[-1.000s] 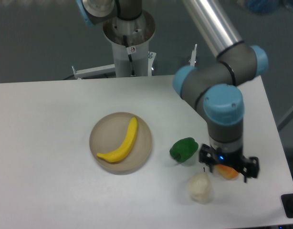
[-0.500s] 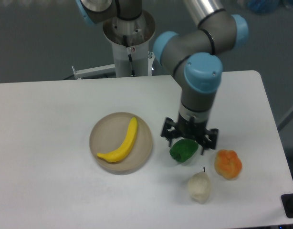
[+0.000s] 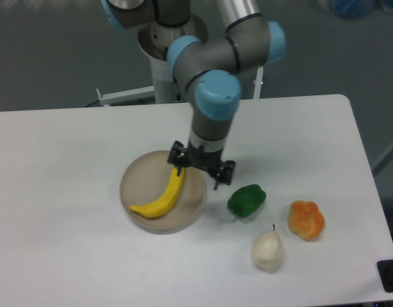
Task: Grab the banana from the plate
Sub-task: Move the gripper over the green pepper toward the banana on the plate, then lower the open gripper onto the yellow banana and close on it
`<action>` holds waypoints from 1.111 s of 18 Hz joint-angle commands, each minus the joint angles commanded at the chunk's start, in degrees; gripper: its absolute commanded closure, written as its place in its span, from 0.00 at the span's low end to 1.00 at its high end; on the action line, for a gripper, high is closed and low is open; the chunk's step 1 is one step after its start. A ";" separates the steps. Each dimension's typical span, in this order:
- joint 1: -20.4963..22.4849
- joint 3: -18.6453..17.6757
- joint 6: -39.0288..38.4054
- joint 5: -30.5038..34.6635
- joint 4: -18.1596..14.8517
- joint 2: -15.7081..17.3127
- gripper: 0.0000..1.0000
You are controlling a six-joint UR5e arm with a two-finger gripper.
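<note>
Two-finger gripper point(image 3: 201, 170) sits over the right rim of the round beige plate point(image 3: 137, 182), jaws spread wide, empty. Smooth yellow curved banana point(image 3: 162, 196) lies on the plate, down-left of the jaws, long axis running lower-left to upper-right, upper tip near one finger.

- banana point(image 3: 162, 197): bright yellow, smooth, curved; lies flat and diagonal on the plate, lower tip at the left, upper end toward the right
- plate point(image 3: 140, 179): round, beige-tan, low-rimmed; sits on the white table
</note>
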 joint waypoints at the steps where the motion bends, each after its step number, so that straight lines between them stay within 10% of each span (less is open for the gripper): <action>1: -0.61 -0.62 -0.26 1.05 1.06 -0.61 0.00; 18: -6.07 -3.35 -3.52 7.57 7.31 -6.68 0.00; 20: -6.07 -3.26 -3.52 7.57 7.31 -6.68 0.14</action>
